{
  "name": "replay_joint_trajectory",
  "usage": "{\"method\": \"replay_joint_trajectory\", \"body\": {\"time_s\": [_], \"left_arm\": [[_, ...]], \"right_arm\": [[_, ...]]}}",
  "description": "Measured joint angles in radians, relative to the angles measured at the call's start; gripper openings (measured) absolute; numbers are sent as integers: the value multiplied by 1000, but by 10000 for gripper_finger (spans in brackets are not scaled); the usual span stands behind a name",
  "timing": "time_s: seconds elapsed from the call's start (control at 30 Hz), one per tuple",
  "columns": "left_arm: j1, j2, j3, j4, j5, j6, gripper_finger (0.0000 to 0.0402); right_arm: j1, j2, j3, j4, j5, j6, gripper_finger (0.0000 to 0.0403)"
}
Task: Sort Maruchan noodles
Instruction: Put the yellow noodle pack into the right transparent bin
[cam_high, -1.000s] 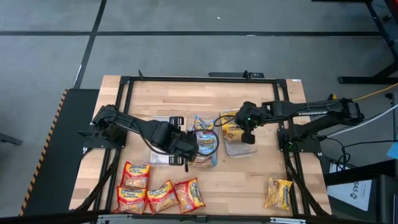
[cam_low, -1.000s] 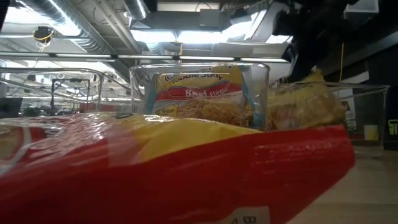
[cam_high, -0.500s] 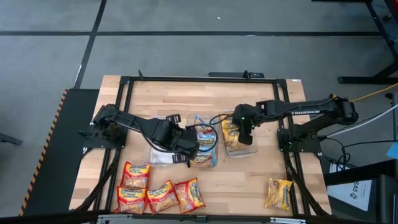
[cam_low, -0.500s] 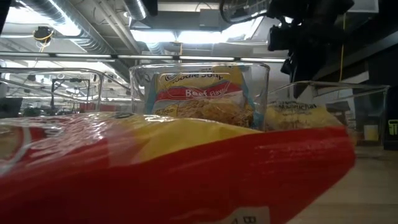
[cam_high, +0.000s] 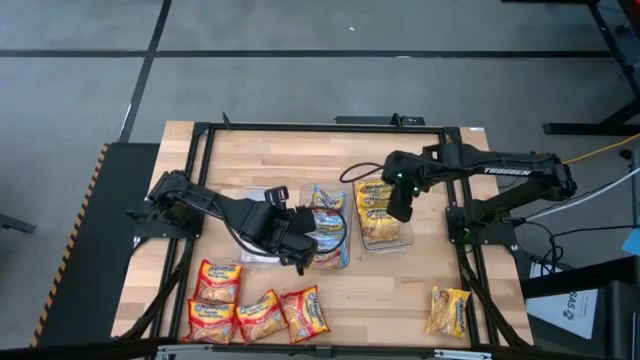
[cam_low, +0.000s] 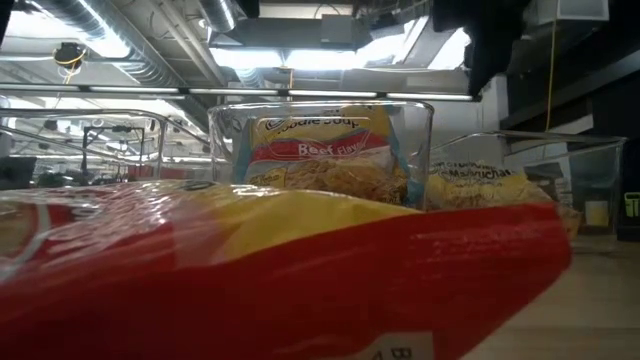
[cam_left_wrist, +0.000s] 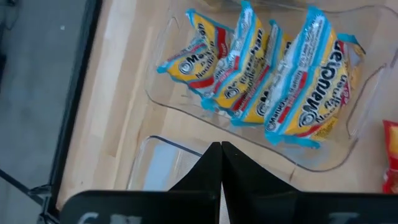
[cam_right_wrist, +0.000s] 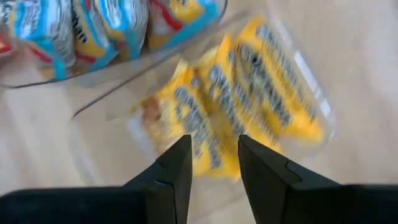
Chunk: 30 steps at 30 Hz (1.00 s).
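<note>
Three yellow Maruchan noodles packets (cam_high: 376, 212) (cam_right_wrist: 249, 106) lie in the clear right tub (cam_high: 408, 238). My right gripper (cam_high: 399, 211) (cam_right_wrist: 214, 158) hovers open above them, nothing between its fingers. Several blue-trimmed packets (cam_high: 328, 225) (cam_left_wrist: 267, 81) stand on edge in the middle tub (cam_left_wrist: 348, 124). My left gripper (cam_high: 305, 243) (cam_left_wrist: 221, 155) is shut and holds nothing; it hangs over the near rim between the middle tub and the left tub (cam_left_wrist: 155, 168). Several red-orange packets (cam_high: 255, 310) lie flat at the table's near left, one yellow packet (cam_high: 449, 310) at the near right.
A black frame (cam_high: 300, 128) runs around the wooden tabletop. The low view is largely filled by a red packet (cam_low: 280, 270) close to the camera, with the middle tub (cam_low: 320, 150) and a yellow packet (cam_low: 490, 185) behind it. Bare wood lies along the far side.
My right gripper has opened and let go of a yellow packet, which has dropped into the right tub beside the other two yellow ones. The gripper has then risen above the tub.
</note>
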Motion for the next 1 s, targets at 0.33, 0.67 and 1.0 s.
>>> {"method": "replay_joint_trajectory", "body": {"time_s": [0.33, 0.67, 1.0], "left_arm": [[-37, 0, 0, -31, -2, -2, 0], [-85, 0, 0, -31, 3, -1, 0], [-105, 0, 0, -31, 3, 3, 0]], "right_arm": [[212, -5, 21, -251, -362, 311, 129], [836, -6, 20, -197, -34, 1061, 129], [1136, 167, 20, -203, -18, 1514, 129]]}}
